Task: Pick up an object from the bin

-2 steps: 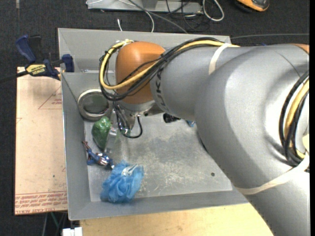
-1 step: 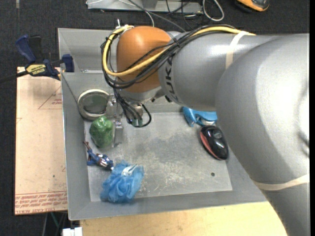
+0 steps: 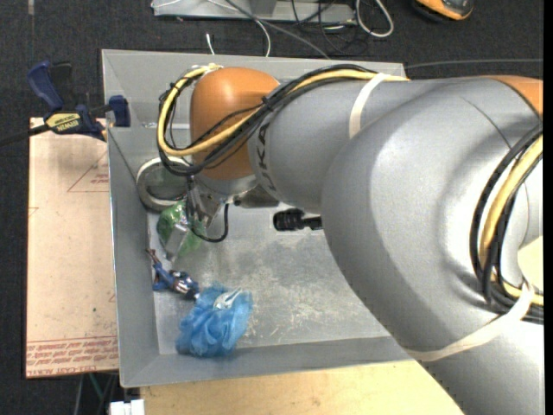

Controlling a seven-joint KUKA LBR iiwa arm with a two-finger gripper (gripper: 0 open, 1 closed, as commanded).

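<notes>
Note that the arm and its orange wrist cover hide most of the right and rear of the grey metal bin; you cannot judge what lies on the floor there. The gripper sits in shadow directly beneath the cover. You cannot tell whether it is apart or together, nor whether it touches anything.

Check the visible contents of the bin as follows:

- A green translucent object lies against the left wall, about midway along it. Its shape is hard to make out, and the gripper overlaps its right edge.
- A round grey metal ring lies just behind the green object, partly covered by the wrist.
- A black cylinder lies on its side near the middle of the floor, its right end cut off by the arm.
- A small blue and red item, too small to identify, lies near the left wall, forward of the green object.
- A blue mesh pouf rests in the front left corner, just beside the small item.

The arm reaches in from the right and extends across the bin, with the wrist turned downward near the left wall. Yellow and black cables loop around the cover.
</notes>
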